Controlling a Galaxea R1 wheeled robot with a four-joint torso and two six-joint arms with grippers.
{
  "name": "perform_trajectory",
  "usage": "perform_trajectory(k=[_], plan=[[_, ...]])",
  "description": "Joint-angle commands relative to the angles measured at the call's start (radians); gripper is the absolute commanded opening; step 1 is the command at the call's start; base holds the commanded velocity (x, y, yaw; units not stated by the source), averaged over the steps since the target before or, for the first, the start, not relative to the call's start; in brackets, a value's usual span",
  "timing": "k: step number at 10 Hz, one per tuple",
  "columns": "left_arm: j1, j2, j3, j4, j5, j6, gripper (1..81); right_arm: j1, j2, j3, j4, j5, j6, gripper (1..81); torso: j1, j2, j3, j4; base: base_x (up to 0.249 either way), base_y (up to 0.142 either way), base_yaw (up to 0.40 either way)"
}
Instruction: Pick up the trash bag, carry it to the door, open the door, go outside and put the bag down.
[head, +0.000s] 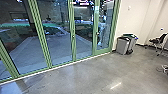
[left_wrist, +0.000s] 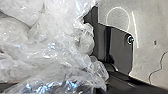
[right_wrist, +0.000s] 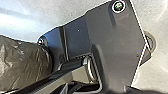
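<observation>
Clear crumpled plastic of the trash bag (left_wrist: 50, 45) fills a large part of the left wrist view, close to the camera and beside the robot's dark plate. In the right wrist view a full, brownish side of the trash bag (right_wrist: 22, 65) bulges next to the plate's edge. Green-framed glass doors (head: 73, 36) stand ahead in the head view, with a paved yard behind the glass. The fingers of both grippers cannot be made out against the bag and the robot's own dark parts.
Two grey bins (head: 123, 45) stand by the white wall, right of the glass. A dark chair (head: 158, 40) is farther right. Smooth concrete floor (head: 82, 77) lies before the doors. Behind the right-hand glass a person (head: 102, 31) shows faintly.
</observation>
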Motion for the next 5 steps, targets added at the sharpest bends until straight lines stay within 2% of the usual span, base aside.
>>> perform_trajectory(k=[1,5], plan=[[-0.049,-0.02,0.012,0.005,0.076,0.003,1.0,0.046,-0.016,0.01,-0.009,-0.064,-0.004,81.1,0.0,0.0,0.0,0.0,0.124,0.0,0.0],[-0.049,-0.019,0.012,0.005,0.076,0.003,1.0,0.046,-0.015,0.008,-0.009,-0.064,-0.004,81.1,0.0,0.0,0.0,0.0,0.128,0.0,0.0]])
